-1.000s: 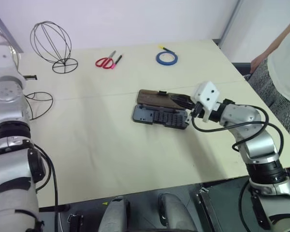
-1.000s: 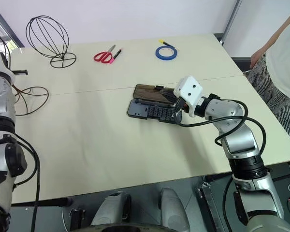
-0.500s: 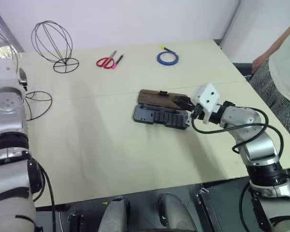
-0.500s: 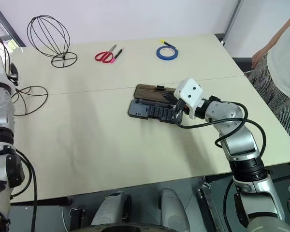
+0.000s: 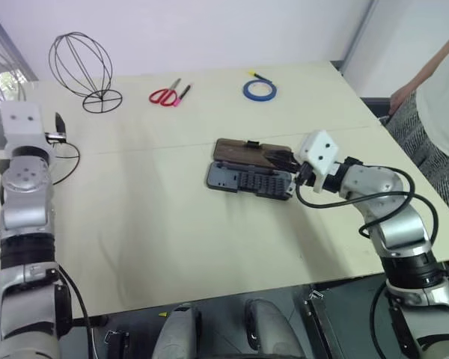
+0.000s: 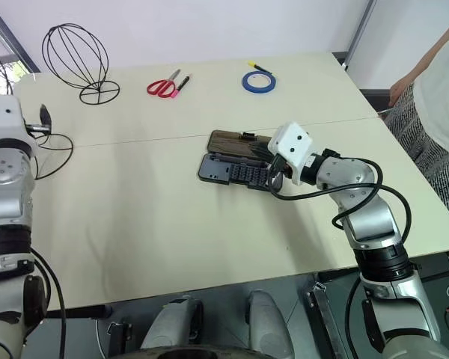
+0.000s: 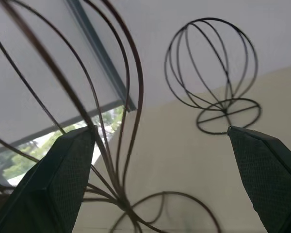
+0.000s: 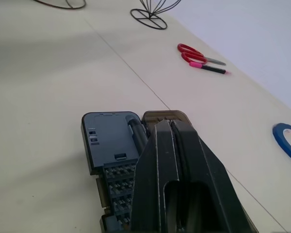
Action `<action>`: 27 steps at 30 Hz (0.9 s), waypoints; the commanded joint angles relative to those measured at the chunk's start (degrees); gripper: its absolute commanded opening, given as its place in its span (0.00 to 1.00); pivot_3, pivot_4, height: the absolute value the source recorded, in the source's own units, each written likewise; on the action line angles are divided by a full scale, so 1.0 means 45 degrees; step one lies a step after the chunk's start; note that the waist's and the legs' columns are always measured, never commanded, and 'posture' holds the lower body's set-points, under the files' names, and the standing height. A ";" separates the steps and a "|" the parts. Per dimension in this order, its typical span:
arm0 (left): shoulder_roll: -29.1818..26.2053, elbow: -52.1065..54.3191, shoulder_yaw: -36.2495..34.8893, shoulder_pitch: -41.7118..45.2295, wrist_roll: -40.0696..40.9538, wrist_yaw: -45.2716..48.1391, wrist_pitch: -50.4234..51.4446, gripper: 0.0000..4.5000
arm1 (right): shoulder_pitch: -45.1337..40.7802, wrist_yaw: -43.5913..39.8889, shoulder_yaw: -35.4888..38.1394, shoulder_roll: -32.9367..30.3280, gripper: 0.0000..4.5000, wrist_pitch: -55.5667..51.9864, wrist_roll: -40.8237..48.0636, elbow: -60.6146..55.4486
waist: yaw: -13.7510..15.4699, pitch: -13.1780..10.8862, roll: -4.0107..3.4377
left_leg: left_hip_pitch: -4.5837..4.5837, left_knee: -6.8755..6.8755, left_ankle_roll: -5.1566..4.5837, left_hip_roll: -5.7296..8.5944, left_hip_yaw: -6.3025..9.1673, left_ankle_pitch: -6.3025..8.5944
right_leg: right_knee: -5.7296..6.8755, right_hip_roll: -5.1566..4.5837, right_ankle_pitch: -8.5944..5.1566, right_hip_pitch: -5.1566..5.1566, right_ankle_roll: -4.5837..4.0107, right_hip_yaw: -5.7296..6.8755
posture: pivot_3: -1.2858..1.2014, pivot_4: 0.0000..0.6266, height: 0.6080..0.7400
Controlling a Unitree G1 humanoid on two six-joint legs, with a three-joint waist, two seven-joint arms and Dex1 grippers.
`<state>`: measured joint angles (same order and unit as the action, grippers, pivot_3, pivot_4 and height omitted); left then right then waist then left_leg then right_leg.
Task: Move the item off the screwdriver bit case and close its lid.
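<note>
Far left edge of table [image 5: 172, 247]: tall wire frame item [image 7: 111, 145] standing off the case, ring base down on the tabletop, stem and cage wires rising between the spread fingers [image 7: 63, 179] of the left gripper [image 7: 165, 184]; jaws wide apart, wires not visibly touched, though contact hard to judge. Left gripper pointing forward and a bit up, at the table's left edge. Behind it, near the far left corner: smaller round wire cage stand [image 5: 80, 69], upright, well apart from the item. Further right along the far side: red scissors [image 5: 163, 96] with a pink marker [image 5: 182, 94] just beside, then blue tape roll [image 5: 259, 90]. Mid-table: screwdriver bit case [image 5: 247, 180] lying open, grey tray with bit rows toward the near side, brown translucent lid [image 5: 247, 153] folded flat out on the far side, latch tab on its far edge. Right gripper [image 5: 283, 160] pressed together, empty, tips over the right end of the lid by the hinge line; held well above it, not touching. Far right, past the table edge: a person [image 5: 441, 112] in a light top standing
</note>
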<state>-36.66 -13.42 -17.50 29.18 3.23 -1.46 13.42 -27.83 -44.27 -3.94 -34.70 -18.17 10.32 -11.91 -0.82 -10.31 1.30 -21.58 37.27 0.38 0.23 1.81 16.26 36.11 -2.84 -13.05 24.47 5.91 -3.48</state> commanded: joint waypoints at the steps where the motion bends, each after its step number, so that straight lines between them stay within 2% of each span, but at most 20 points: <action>1: 0.0396 0.2556 -0.0298 -0.0794 0.0089 -0.0115 0.1162 0.99 | -0.0329 -0.0015 0.0129 0.0076 0.00 0.0263 0.0069 -0.0161 | 0.0004 0.0000 0.0000 | -0.0001 0.0001 0.0001 -0.0002 0.0002 0.0000 | 0.0001 -0.0002 0.0000 0.0000 0.0000 0.0000 | 0.52 0.24 1.00; 4: 0.1241 0.4946 -0.0194 -0.1968 0.0356 -0.0005 0.2378 0.99 | -0.0255 0.0037 0.0198 0.0055 0.00 0.0228 0.0065 -0.0249 | 0.0006 0.0000 0.0000 | -0.0001 0.0001 0.0001 -0.0003 0.0006 0.0000 | 0.0001 -0.0010 0.0000 0.0000 0.0000 -0.0001 | 0.52 0.24 1.00; 8: 0.2121 0.6571 0.0508 -0.2568 0.1148 0.1192 0.2264 0.99 | -0.0204 0.0357 0.0422 0.0106 0.00 0.0077 0.0075 -0.0314 | 0.0060 0.0000 0.0003 | -0.0004 0.0003 0.0016 -0.0002 0.0011 -0.0008 | 0.0001 -0.0011 0.0000 -0.0002 -0.0001 0.0004 | 0.52 0.24 1.00; 11: 0.2708 0.5997 0.1041 -0.2066 0.2502 0.2901 0.2389 0.99 | -0.0392 0.1053 0.0606 0.0204 0.00 -0.0119 -0.0178 -0.0096 | 0.0061 0.0000 0.0003 | 0.0002 0.0003 0.0036 0.0005 0.0017 -0.0020 | 0.0001 -0.0015 0.0000 -0.0016 -0.0004 0.0017 | 0.52 0.24 1.00; 15: 0.2360 0.5010 0.2450 -0.1639 0.3490 0.6308 0.2312 0.99 | -0.0883 0.2048 0.0778 0.0340 0.00 -0.0949 -0.0494 0.0370 | 0.0002 0.0000 0.0002 | 0.0004 0.0006 0.0044 0.0033 0.0014 -0.0025 | -0.0001 -0.0002 -0.0002 -0.0021 -0.0008 0.0022 | 0.52 0.24 1.00; 18: 0.1984 0.4369 0.3133 -0.1506 0.3787 0.8112 0.2362 0.99 | -0.1078 0.2245 0.0656 0.0315 0.00 -0.1897 -0.0510 0.0482 | -0.0082 0.0000 0.0002 | 0.0006 -0.0002 0.0043 0.0027 0.0012 -0.0025 | -0.0007 0.0014 -0.0004 -0.0017 -0.0012 0.0019 | 0.52 0.24 1.00; 21: 0.1453 0.4015 0.3696 -0.1499 0.3776 0.9520 0.2203 1.00 | -0.1147 0.2157 0.0506 0.0323 0.21 -0.2580 -0.0400 0.0356 | -0.0077 -0.0002 -0.0001 | 0.0005 -0.0013 0.0041 0.0011 0.0019 -0.0024 | -0.0002 0.0038 -0.0011 -0.0007 -0.0024 0.0020 | 0.52 0.24 1.00; 27: 0.1577 0.3154 0.3852 -0.0832 0.3544 1.0078 0.1707 1.00 | -0.1220 0.2032 0.0052 0.0275 0.89 -0.2859 -0.0701 0.0419 | -0.0006 -0.0002 -0.0002 | 0.0000 0.0000 0.0040 0.0010 0.0020 -0.0024 | -0.0001 0.0033 -0.0011 -0.0007 -0.0024 0.0020 | 0.52 0.24 1.00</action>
<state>-29.64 0.59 -0.15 24.01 19.31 43.50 22.88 -31.68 -34.98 -4.08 -33.24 -31.65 7.57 -8.75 -0.85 -10.32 1.30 -21.58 37.27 0.56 0.28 1.90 16.16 36.10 -2.70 -13.10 24.43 5.80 -3.39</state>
